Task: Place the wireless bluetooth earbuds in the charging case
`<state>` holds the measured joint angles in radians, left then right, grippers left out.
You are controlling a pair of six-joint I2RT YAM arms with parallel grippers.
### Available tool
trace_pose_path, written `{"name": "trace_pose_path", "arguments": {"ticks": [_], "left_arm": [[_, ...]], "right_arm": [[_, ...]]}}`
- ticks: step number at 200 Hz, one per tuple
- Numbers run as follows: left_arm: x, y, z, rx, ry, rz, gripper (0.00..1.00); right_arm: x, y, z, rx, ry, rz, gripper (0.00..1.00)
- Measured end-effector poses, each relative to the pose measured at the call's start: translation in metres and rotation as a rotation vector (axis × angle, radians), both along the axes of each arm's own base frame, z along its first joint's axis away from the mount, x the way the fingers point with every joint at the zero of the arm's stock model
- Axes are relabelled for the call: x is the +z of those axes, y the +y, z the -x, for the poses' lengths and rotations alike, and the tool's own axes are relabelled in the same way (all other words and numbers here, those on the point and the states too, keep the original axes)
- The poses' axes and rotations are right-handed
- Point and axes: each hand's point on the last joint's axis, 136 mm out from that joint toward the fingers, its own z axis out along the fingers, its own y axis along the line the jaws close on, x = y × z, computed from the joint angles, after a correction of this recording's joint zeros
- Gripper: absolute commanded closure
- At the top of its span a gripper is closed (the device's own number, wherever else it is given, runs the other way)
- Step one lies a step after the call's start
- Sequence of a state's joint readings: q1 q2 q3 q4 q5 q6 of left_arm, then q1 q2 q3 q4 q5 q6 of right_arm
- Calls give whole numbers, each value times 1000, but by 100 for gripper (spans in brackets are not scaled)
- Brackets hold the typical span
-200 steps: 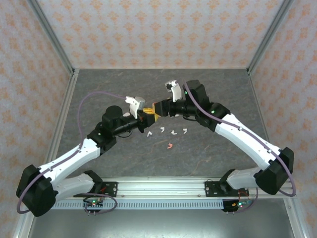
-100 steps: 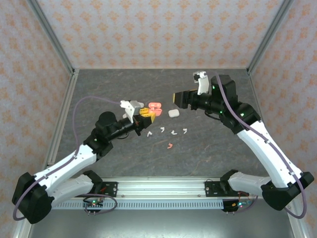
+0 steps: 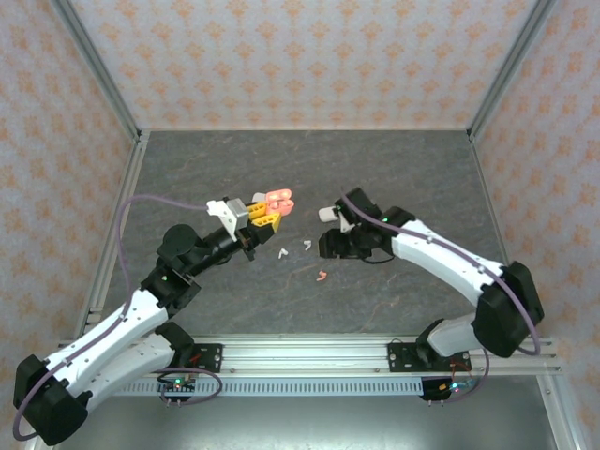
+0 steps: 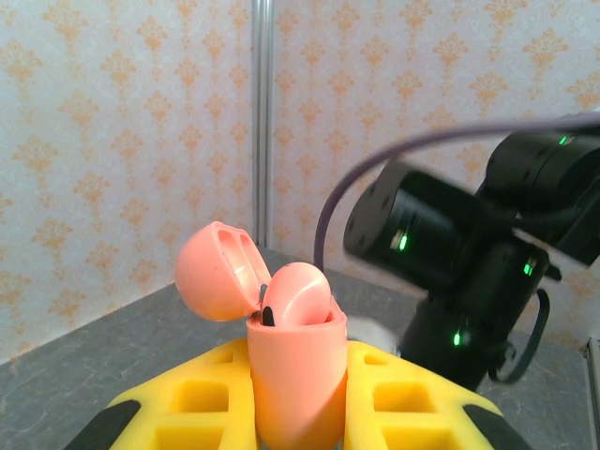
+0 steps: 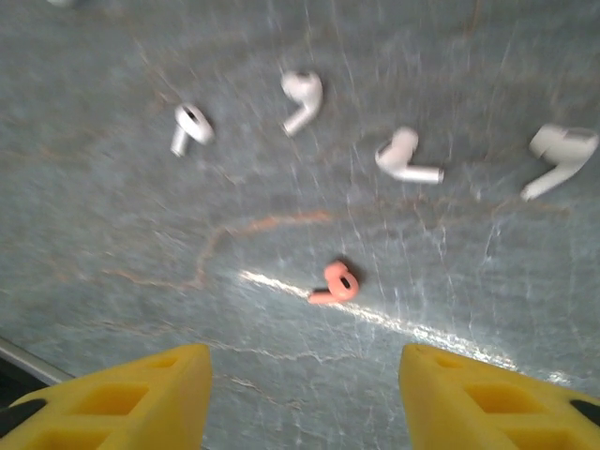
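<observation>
My left gripper [image 3: 265, 216] [image 4: 295, 417] is clamped tight on the salmon-pink rounded plastic charging case [image 3: 278, 200] [image 4: 295, 375]. The case stands upright between the yellow fingers [image 4: 202, 398], lifted off the dark grey stone-look bench [image 3: 412, 169]. Its lid [image 4: 220, 272] is hinged back, and a second pink earbud [image 4: 295, 295] sits in the case mouth. My right arm's black wrist [image 4: 450, 253] is near, just beyond the case. My right gripper [image 3: 330, 247] [image 5: 305, 394] points down over the bench middle with its jaws parted and nothing between them or touching them. Ahead of it lie four tiny white hook-shaped plastic earbuds [image 5: 190, 127] [image 5: 302, 97] [image 5: 406, 159] [image 5: 558, 155] in a loose row, each apart from the next. One salmon-pink earbud [image 5: 336, 281] [image 3: 321, 276] lies alone, nearer the jaws. From above I see two of the white ones [image 3: 282, 252] [image 3: 307, 246] just left of the right gripper. All the loose earbuds are mid-bench, well away from every edge. The far half of the bench is open up to the patterned walls [image 3: 309, 56], and the aluminium frame posts [image 3: 98, 70] are well apart from both grippers. A small white thing [image 3: 326, 212] sits by the right wrist, but I cannot tell what it is.
</observation>
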<state>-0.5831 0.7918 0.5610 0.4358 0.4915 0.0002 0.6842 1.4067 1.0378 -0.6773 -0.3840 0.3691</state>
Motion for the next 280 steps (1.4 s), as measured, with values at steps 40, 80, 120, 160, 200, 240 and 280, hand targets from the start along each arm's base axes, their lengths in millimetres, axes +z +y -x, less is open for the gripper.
{"name": "trace_pose_path", "arguments": {"ticks": [40,80,120,160,200,240,280], "left_arm": [[1,1,1,1,-2,0,100],[-3,1,0,2,12,-10,100],[-3,2,2,2,12,-9,100],[-2,2,2,3,12,-9,100],[-5,3,1,8,23,-16,100],[-7,3,1,15,29,-18,100],[-6,5,0,26,30,-18,100]], "right_arm": [[-40,6,5,10,71,88,44],[-68,14,9,55,108,179,42],[-80,29,5,104,99,231,41],[-94,33,8,149,110,302,43],[-102,26,12,166,123,358,49],[-104,20,13,165,120,383,53],[-104,10,21,167,137,404,56]]}}
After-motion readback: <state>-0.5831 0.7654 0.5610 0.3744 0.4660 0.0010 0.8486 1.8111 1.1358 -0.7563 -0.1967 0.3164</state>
